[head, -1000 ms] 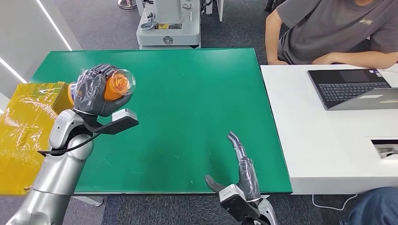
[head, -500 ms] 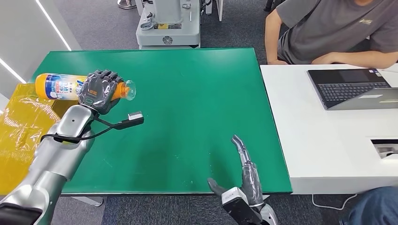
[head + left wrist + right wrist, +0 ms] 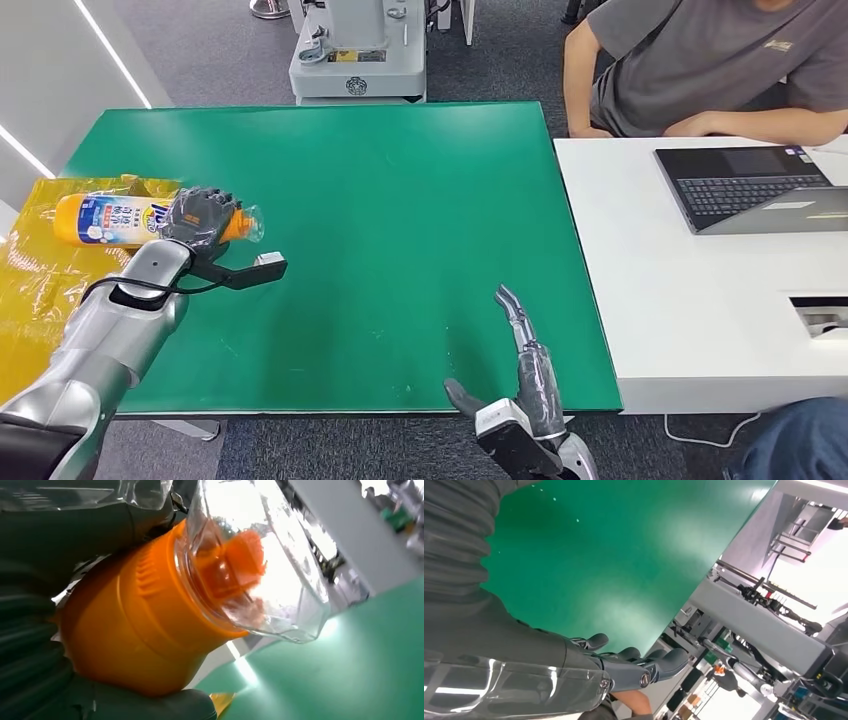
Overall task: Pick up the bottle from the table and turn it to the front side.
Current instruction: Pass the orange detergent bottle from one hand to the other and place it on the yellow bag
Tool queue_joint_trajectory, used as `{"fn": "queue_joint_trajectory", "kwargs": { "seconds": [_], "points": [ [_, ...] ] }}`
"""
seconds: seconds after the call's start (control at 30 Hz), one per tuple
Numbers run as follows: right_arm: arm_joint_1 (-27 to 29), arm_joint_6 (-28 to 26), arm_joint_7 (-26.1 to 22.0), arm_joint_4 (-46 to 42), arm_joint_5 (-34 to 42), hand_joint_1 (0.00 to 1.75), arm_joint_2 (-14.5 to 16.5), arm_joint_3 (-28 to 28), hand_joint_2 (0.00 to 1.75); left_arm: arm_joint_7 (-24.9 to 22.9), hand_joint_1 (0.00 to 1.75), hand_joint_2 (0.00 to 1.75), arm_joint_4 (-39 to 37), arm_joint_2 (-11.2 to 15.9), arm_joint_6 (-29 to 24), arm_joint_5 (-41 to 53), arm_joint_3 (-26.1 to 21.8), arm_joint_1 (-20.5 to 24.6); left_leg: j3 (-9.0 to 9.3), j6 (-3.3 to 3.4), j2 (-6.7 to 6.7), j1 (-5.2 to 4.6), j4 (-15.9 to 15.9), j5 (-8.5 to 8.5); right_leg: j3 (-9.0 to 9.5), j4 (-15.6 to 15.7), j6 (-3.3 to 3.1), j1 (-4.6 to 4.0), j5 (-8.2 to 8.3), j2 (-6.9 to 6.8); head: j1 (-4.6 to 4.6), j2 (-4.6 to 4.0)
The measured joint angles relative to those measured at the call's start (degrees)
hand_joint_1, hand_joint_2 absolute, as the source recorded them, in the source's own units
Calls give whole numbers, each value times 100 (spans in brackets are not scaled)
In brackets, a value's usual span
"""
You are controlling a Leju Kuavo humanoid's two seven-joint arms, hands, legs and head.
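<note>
In the head view, the left hand point(image 3: 200, 215) wraps its dark fingers around the neck end of the bottle point(image 3: 120, 218), which is held sideways in the air above the left edge of the green table point(image 3: 400, 200). The orange body with its blue and white label points left, over the yellow box, and the clear cap points right, past the fingers. The right hand point(image 3: 525, 375) hovers over the near edge of the table, holding nothing, fingers stretched forward and thumb spread. A person in a grey shirt point(image 3: 700, 60) sits at the far right, beside a white desk point(image 3: 700, 300) carrying a laptop point(image 3: 750, 185).

From the left wrist, the bottle point(image 3: 150, 625) sits tight against the left hand point(image 3: 45, 645), its orange shoulder pressed between thumb and fingers, the clear cap sticking out beyond them above the green table point(image 3: 360, 670).

From the right wrist, the right hand point(image 3: 624, 667) has its fingers extended and empty, above the green table point(image 3: 624, 545).
</note>
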State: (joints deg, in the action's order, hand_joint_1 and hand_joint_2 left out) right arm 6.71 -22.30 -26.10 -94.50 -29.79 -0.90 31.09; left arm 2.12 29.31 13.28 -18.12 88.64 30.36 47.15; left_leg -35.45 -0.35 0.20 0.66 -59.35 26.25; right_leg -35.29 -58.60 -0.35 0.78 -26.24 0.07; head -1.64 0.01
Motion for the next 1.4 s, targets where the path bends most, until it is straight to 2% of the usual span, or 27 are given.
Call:
{"fn": "queue_joint_trajectory", "kwargs": {
  "seconds": [0.27,0.67,0.77,0.93,1.4],
  "points": [
    [4,107,35,-88,-68,0,1,-29,175,-262,175,175,-474,188,374,-16,-5,56,-1,0,0,1,2,0,0,-1,-1,-1,-1,0,1,-1],
    [-31,364,4,-202,-146,0,32,-44,175,-127,175,175,-720,502,488,-237,-246,-119,-2,0,-2,1,5,0,-1,-1,-4,-1,-3,-3,1,-1],
    [-49,395,-9,-217,-149,0,33,-62,175,10,175,175,-746,539,592,-265,-286,-171,-2,-1,-3,1,5,0,0,-1,-4,-1,-3,-3,2,-1],
    [-95,421,-22,-221,-108,0,38,-108,175,539,175,175,-806,570,852,-361,-389,-274,-2,-1,-3,1,5,0,0,0,-4,-1,-3,-4,2,-1],
    [-140,488,-44,-152,32,0,81,-172,175,868,175,175,-866,485,321,-654,-788,-560,-2,-3,-3,1,5,2,-1,0,-5,-1,-4,-4,1,-1]
  ]
}}
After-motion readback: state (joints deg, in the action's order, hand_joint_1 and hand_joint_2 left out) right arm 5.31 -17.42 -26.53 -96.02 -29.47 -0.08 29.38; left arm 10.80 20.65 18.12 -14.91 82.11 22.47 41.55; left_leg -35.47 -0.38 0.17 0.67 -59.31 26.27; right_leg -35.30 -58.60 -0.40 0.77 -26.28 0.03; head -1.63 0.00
